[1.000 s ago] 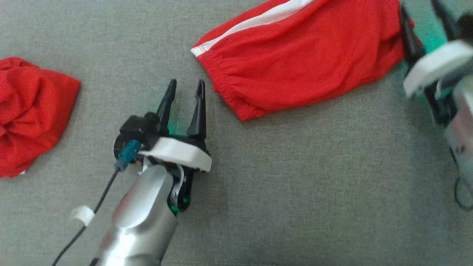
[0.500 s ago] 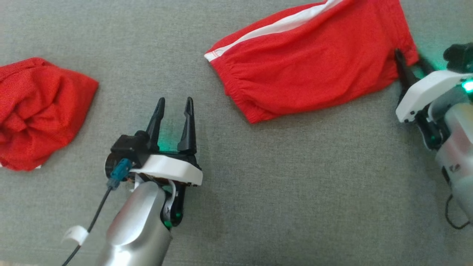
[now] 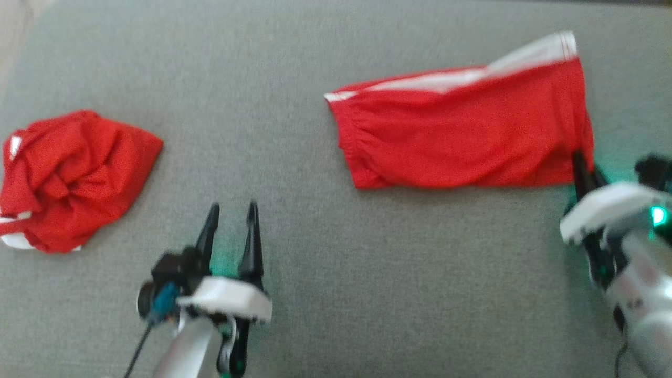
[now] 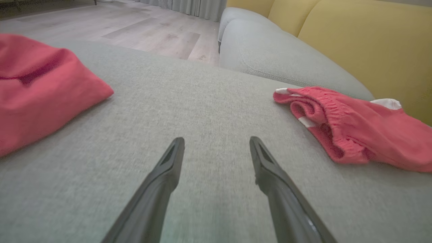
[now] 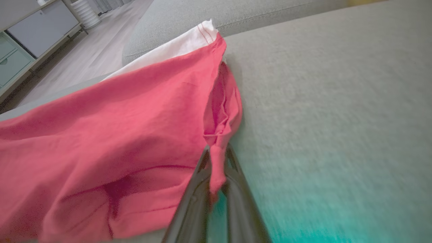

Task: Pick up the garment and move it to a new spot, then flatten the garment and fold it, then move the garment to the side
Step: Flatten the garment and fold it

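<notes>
Right claw [image 3: 581, 164] is pinched shut on the near-right corner of the garment [image 3: 462, 136]. The right wrist view shows a red fold of cloth caught between the tips. The garment is red with a white stripe along the far edge and lies mostly flat on the grey sofa cushion [image 3: 367, 273], right of centre. Left claw [image 3: 232, 210] is spread wide with nothing in it, over bare cushion. A bunched red pile [image 3: 73, 178] sits far left, well apart from the garment.

Two red garments (bunched heap [image 3: 73, 178], flat piece [image 3: 462, 142]), two sets of jaws, one sofa [image 3: 367, 273].
</notes>
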Motion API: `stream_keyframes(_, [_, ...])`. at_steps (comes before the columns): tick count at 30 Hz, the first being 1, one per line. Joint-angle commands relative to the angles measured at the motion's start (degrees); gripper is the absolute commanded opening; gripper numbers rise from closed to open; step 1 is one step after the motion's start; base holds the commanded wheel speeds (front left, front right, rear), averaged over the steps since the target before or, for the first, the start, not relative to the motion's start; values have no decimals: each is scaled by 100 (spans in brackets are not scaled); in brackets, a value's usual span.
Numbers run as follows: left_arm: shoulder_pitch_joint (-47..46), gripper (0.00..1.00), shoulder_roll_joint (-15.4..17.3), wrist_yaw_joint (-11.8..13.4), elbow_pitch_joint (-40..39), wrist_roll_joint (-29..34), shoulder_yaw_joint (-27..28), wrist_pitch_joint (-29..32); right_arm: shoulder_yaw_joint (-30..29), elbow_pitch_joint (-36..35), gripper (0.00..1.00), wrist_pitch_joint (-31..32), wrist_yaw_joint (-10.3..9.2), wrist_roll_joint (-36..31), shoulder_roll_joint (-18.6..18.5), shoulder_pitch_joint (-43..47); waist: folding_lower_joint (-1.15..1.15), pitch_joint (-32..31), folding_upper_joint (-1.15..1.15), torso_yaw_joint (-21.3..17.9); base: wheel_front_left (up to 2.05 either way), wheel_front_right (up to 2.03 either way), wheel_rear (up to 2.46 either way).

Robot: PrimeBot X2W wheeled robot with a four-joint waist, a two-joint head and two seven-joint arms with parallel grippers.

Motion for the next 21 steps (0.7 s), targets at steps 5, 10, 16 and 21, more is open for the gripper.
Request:
stream_keyframes(5, [515, 100, 72, -97, -226, 186, 341, -29, -53, -230, 0, -113, -5, 240, -61, 712, 0, -741, 0, -92, 0, 0, 0])
stream_keyframes(10, [870, 100, 72, -162, -368, 290, 466, -29, -208, -367, 0, -126, -5, 314, -113, 1008, 0, -919, 0, -57, 0, 0, 0])
stream_keyframes(16, [955, 100, 72, -215, -394, 311, 422, -29, -619, -926, 0, -128, -5, -115, -201, 932, 0, -908, 0, 80, 0, 0, 0])
stream_keyframes(21, [911, 100, 72, -232, -377, 245, 227, -29, -682, -1612, 0, -128, -5, -558, -25, 708, 0, -855, 0, 355, 0, 0, 0])
